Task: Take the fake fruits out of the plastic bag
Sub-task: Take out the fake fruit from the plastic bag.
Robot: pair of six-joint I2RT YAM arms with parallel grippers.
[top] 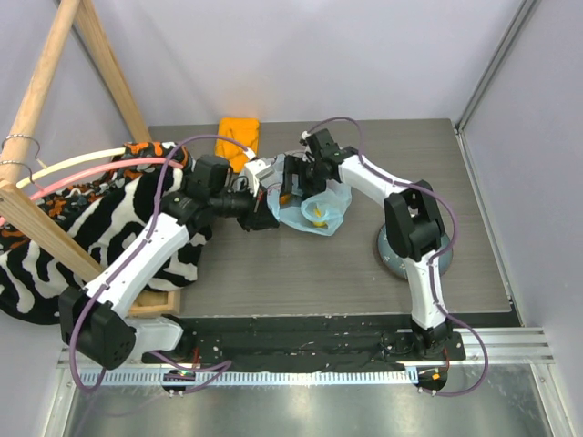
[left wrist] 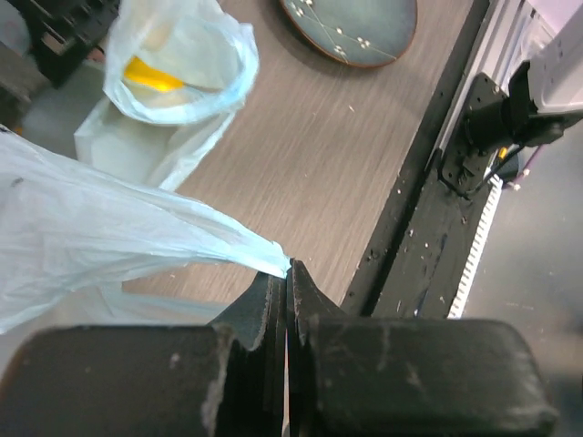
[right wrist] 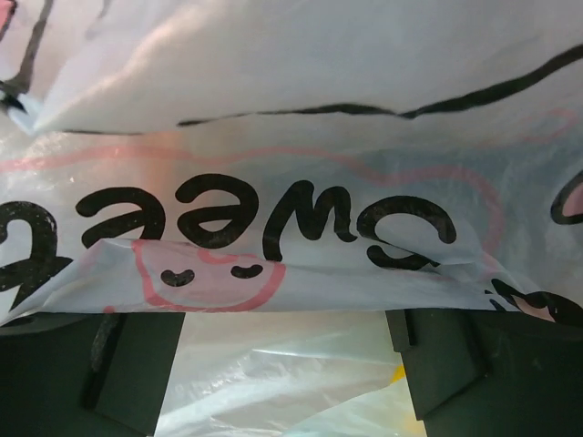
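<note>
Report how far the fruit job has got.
Done: nothing that shows; no fruit is visible outside the plastic bag. In hand: the left fingers pinch the bag's edge shut, and the right fingers stand open against its printed side. Left: a yellow fruit sits inside.

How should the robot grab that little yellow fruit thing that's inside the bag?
Pinch the yellow plastic fruit piece across its narrow width, coming from above through the mouth of the thin light-blue plastic bag. It lies low inside, and the mouth looks open toward the top while the left gripper pinches the bag's edge. The open right gripper is probably best placed to reach in.
</note>
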